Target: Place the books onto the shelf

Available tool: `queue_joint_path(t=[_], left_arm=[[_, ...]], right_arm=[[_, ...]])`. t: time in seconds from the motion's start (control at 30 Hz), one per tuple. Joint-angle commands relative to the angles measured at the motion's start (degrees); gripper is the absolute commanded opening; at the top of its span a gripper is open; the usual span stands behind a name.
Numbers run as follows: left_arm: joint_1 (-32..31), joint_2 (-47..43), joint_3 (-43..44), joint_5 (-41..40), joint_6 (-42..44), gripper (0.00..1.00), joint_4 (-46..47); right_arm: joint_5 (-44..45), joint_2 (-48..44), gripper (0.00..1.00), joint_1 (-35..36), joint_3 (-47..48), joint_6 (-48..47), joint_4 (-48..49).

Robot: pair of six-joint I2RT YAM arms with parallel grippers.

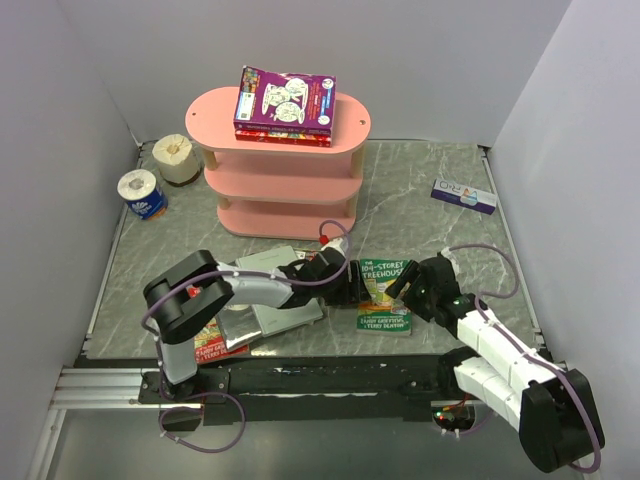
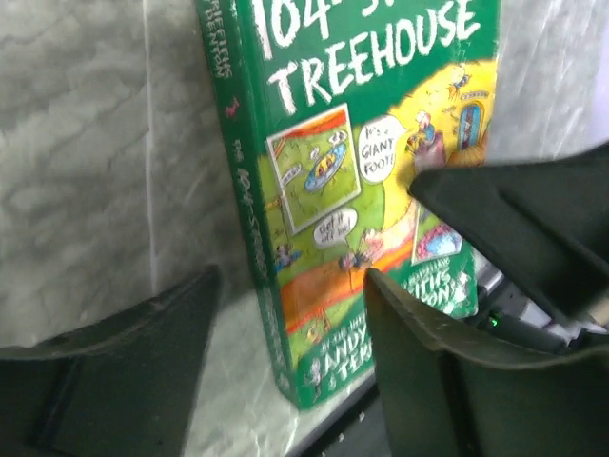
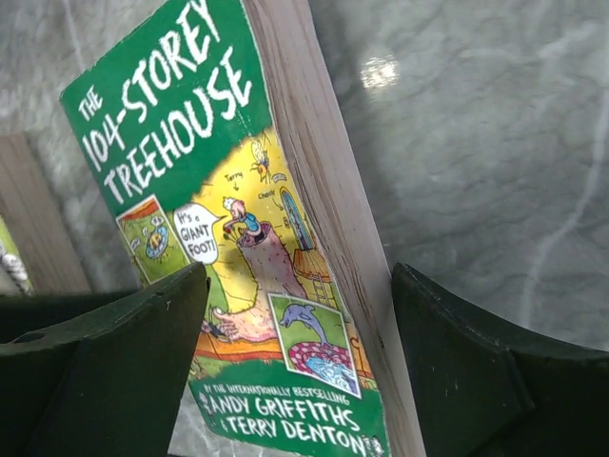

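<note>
The grey marbled table mat (image 1: pixel 440 200) carries the pink three-tier shelf with oval boards and pale wooden posts (image 1: pixel 215 125), which stands well beyond both grippers. On its top board a purple cartoon paperback (image 1: pixel 285 100) lies flat on a red one (image 1: pixel 280 137).

The green "104-Storey Treehouse" paperback (image 1: pixel 385 297) lies cover up between the two grippers. Its long axis runs from the near edge toward the shelf, title end farthest away. The spine faces the left gripper (image 1: pixel 350 285) and the page edge faces the right gripper (image 1: pixel 403 287).

The left gripper (image 2: pixel 290 286) is released, jaws spread. One finger (image 2: pixel 114 371) is over bare mat beside the spine, the other over the cover. The right gripper (image 3: pixel 300 276) is likewise spread, straddling the page edge and clamping nothing.

Bare mat lies beyond the book's far end up to the shelf foot, and to the right gripper's outer side. The book's near end is close to the table edge.

Behind the left gripper, under its arm, lie flat grey books (image 1: pixel 285 310).
</note>
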Motion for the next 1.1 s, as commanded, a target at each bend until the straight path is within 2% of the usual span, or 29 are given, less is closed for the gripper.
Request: queue_joint_path(t=[0.0, 0.27, 0.33, 0.43, 0.53, 0.57, 0.6, 0.63, 0.7, 0.73, 0.83, 0.87, 0.9, 0.97, 1.03, 1.07], left_arm=[[-0.6, 3.3, 4.1, -3.7, 0.0, 0.65, -4.2], [-0.7, 9.1, 4.5, -5.0, -0.2, 0.37, -9.4], [-0.9, 10.6, 3.4, -4.4, -0.3, 0.34, -8.9], [-1.0, 11.1, 1.7, -3.8, -0.9, 0.30, -7.5], [-1.0, 10.2, 0.5, -3.8, -0.7, 0.29, -7.1], [-1.0, 9.9, 0.4, -3.8, -0.7, 0.29, -7.4], [-1.0, 9.3, 0.3, -3.8, -0.3, 0.29, -7.6], [-1.0, 8.1, 0.3, -5.4, -0.3, 0.29, -8.5], [-1.0, 6.3, 0.5, -6.9, 0.1, 0.29, -10.1], [-1.0, 3.8, 0.5, -9.0, 0.2, 0.30, -12.6], [-0.7, -3.5, -0.2, -12.0, 0.4, 0.44, -15.7], [-0.6, -5.7, -1.1, -13.3, 0.4, 0.55, -17.1], [-0.4, -10.3, -1.8, -13.6, 0.3, 0.61, -17.3], [1.0, -15.3, -4.8, -10.6, 0.4, 0.74, -15.3], [2.7, -22.4, -7.5, -7.7, 0.4, 0.79, -13.1], [3.2, -24.7, -10.4, -6.4, 0.2, 0.83, -12.0]], right_arm=[[-6.1, 0.9, 0.84, 0.0, -3.2, -1.1, -0.1], [-17.7, 0.4, 0.80, -0.1, -8.7, -2.7, 10.6], [-18.9, -0.1, 0.79, 0.0, -9.5, -2.6, 12.9], [-19.3, -2.7, 0.71, 0.0, -10.6, -2.8, 13.5], [-19.3, -6.1, 0.45, 0.0, -10.5, -3.6, 11.7], [-19.3, -7.9, 0.25, 0.0, -9.8, -3.6, 11.1], [-19.1, -8.8, 0.16, 0.1, -9.2, -4.1, 10.0], [-18.0, -9.8, 0.01, 0.1, -8.6, -4.4, 7.1], [-17.1, -12.9, 0.00, 0.1, -6.1, -5.4, 3.5], [-16.4, -14.2, 0.00, 0.1, -5.1, -6.0, 1.7], [-15.7, -19.6, 0.00, 0.0, -0.2, -7.9, -5.5], [-15.6, -21.7, 0.00, 0.1, 2.3, -8.4, -8.2], [-15.9, -22.5, 0.00, -0.1, 3.6, -9.1, -9.3], [-18.2, -23.0, 0.00, 0.0, 7.4, -10.0, -10.9], [-20.8, -22.3, 0.00, 0.0, 9.7, -11.4, -11.9], [-24.8, -21.1, 0.00, 0.0, 11.7, -11.8, -12.0]])
